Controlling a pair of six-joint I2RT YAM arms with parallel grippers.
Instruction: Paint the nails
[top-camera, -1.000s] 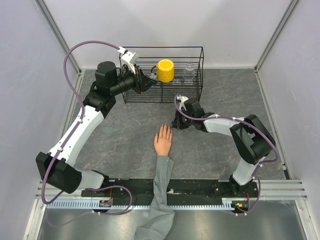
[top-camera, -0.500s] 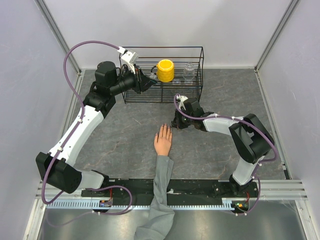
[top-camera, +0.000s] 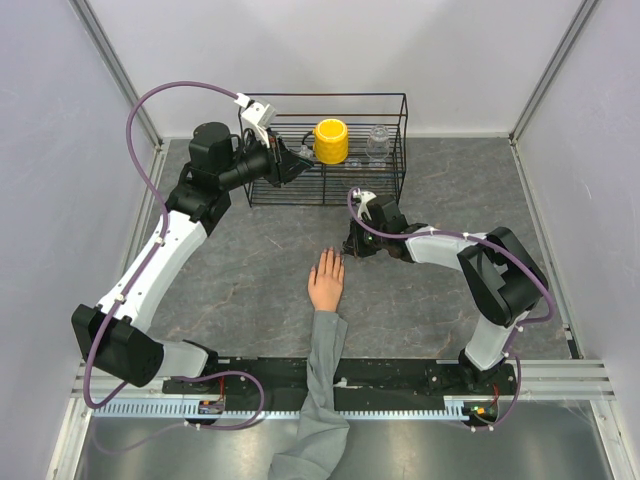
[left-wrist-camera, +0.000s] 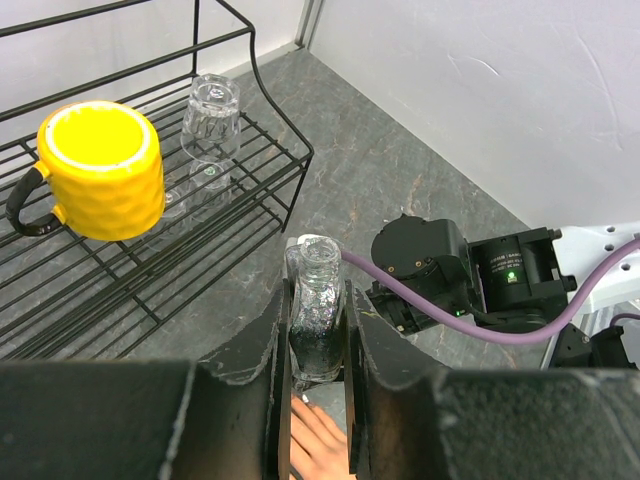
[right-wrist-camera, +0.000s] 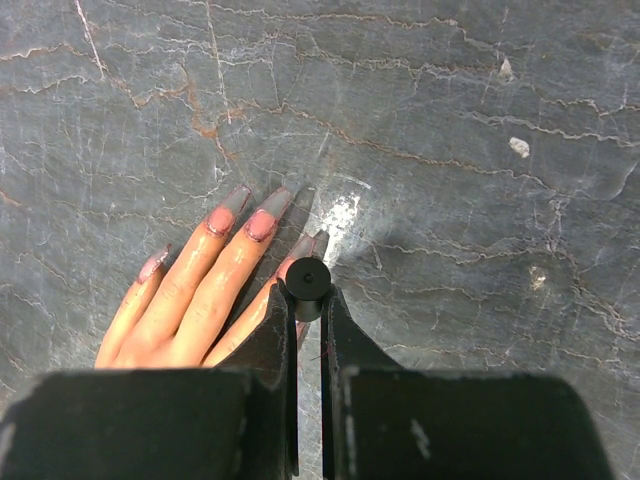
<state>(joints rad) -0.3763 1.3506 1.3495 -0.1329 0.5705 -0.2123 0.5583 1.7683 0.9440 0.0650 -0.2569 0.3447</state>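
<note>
A peach mannequin hand (top-camera: 326, 282) with a grey sleeve (top-camera: 322, 380) lies flat on the table, fingers pointing away from the arm bases. Its nails (right-wrist-camera: 265, 222) are long and pinkish with dark smears. My right gripper (right-wrist-camera: 308, 300) is shut on a black brush cap (right-wrist-camera: 308, 277), which hangs right over the finger nearest it, beside that finger's nail (right-wrist-camera: 312, 243); the brush tip is hidden under the cap. My left gripper (left-wrist-camera: 318, 300) is shut on an uncapped glass polish bottle (left-wrist-camera: 318, 270), held upright in the air in front of the rack, the hand (left-wrist-camera: 315, 445) below it.
A black wire rack (top-camera: 395, 130) stands at the back with a yellow mug (top-camera: 331, 141) and an upturned clear glass (top-camera: 378, 143) on its shelf. White walls close in three sides. The right arm's purple cable (left-wrist-camera: 470, 320) runs near the bottle.
</note>
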